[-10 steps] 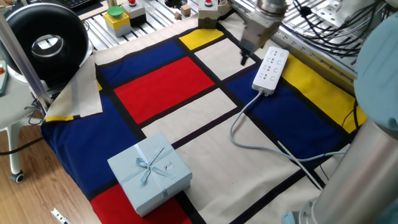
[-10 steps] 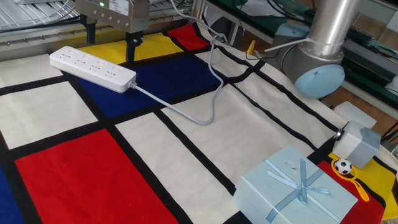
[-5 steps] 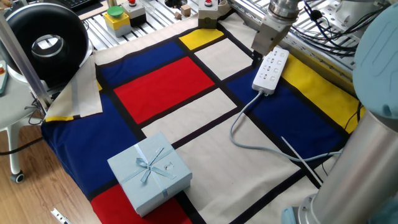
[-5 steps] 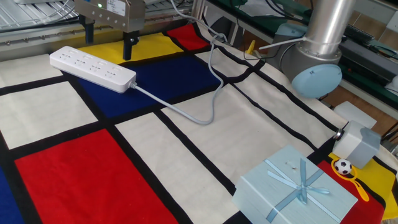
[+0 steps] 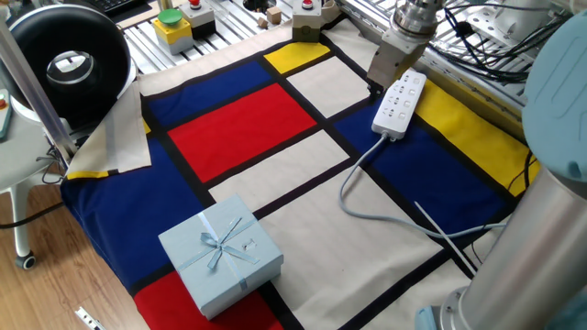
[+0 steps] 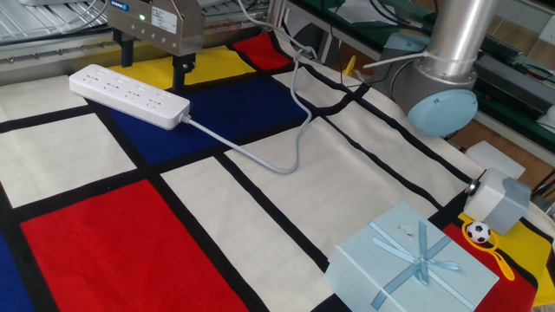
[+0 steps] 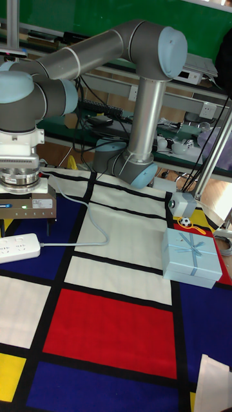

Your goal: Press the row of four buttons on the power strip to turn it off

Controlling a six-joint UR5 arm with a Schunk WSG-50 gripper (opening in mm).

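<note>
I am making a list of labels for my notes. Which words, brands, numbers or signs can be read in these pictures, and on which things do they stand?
None can be read.
Claw: a pale sticker with dark print and a blue mark on its body, too small and blurred to read.
Power strip: only socket holes, no legible marking.
Gift box: no text visible.

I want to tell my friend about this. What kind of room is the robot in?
Probably a robotics lab: a big robot arm stands by the table, metal frames and cables sit behind it, and emergency-stop style button boxes wait nearby.
</note>
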